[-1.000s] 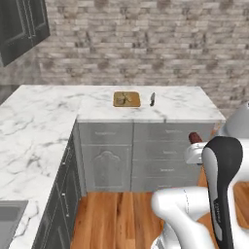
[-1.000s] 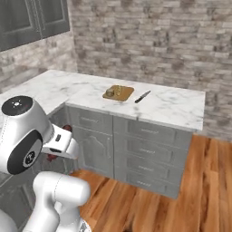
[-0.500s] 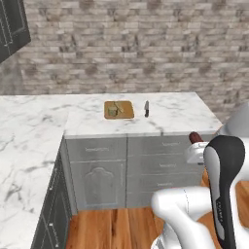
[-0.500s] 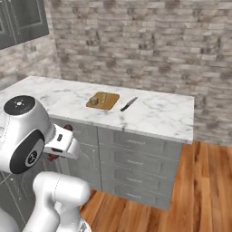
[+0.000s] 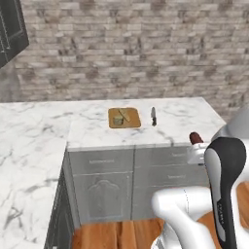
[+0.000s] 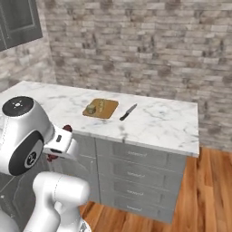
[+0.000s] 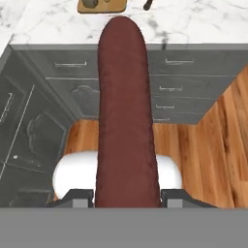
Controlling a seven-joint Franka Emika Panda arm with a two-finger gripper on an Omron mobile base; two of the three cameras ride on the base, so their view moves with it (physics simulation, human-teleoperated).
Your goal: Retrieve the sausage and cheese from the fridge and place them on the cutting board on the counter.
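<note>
Sausage [image 7: 125,111] — dark red-brown, smooth, rounded tip, clamped in claw [image 7: 127,197]

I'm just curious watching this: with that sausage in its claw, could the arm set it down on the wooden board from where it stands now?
Probably not yet. The gripper, shut on the sausage, hangs low before the drawer fronts, short of the counter. The cutting board lies farther back. Nothing blocks the way; the cheese takes one part of the board.

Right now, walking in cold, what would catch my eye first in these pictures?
The long dark red-brown sausage stands out first, clamped in the end effector and pointing toward the white marble counter. Next comes the flat orange-brown wooden cutting board on that counter, with a small pale cheese chunk on it and a dark-handled knife lying just to its right.
</note>
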